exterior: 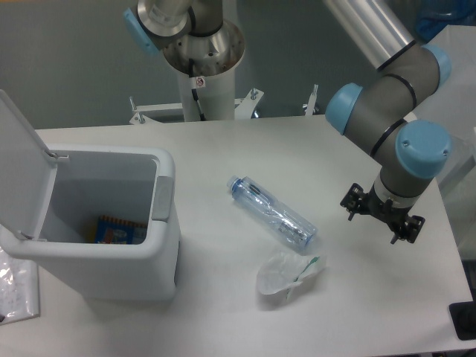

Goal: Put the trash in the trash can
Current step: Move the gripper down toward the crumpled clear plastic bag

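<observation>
The trash can (pixel 160 223) stands open at the table's left, lid up. The bottle (pixel 271 212) lies mid-table, the wrapper (pixel 286 274) just beside its near end. My gripper (pixel 383 221) hovers to their right, fingers spread, holding nothing. Risk: the crinkled bottle could roll or squirm free; the flimsy wrapper could slip out.
</observation>
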Controlling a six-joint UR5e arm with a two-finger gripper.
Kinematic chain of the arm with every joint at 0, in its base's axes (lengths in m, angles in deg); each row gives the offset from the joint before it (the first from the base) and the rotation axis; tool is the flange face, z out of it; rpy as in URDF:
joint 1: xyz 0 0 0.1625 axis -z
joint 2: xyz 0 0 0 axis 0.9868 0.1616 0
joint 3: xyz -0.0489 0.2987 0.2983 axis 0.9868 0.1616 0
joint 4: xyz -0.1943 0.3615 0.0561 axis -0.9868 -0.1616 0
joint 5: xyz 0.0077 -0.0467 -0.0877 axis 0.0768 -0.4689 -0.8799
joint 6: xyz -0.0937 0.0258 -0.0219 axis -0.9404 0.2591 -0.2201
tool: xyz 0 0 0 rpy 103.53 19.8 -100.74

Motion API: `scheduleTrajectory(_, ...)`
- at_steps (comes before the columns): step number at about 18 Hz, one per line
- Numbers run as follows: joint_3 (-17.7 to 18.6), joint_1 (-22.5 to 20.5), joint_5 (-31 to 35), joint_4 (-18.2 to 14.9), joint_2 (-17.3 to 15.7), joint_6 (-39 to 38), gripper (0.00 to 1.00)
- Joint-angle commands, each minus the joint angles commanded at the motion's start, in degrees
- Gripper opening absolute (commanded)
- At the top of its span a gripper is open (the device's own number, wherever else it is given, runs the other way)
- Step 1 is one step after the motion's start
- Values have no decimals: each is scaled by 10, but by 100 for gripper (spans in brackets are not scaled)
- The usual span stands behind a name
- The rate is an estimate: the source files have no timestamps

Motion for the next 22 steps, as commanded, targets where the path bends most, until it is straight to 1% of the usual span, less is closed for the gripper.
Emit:
scheduleTrajectory(4, 4, 11, -3, -1, 0, -8, 100)
scheduleTrajectory(8, 8, 9, 0, 4, 5, -10, 100)
scheduleTrajectory(10, 11, 11, -3, 16, 5, -11, 100)
scheduleTrajectory(12, 14, 22, -6, 37, 11, -13, 100)
scheduleTrajectory(14, 17, 34, -6, 47, 14, -27, 100)
scheduleTrajectory(18, 17, 60, -7, 48, 20, -73, 100)
scheduleTrajectory(22, 18, 81, -6, 48, 34, -74, 100)
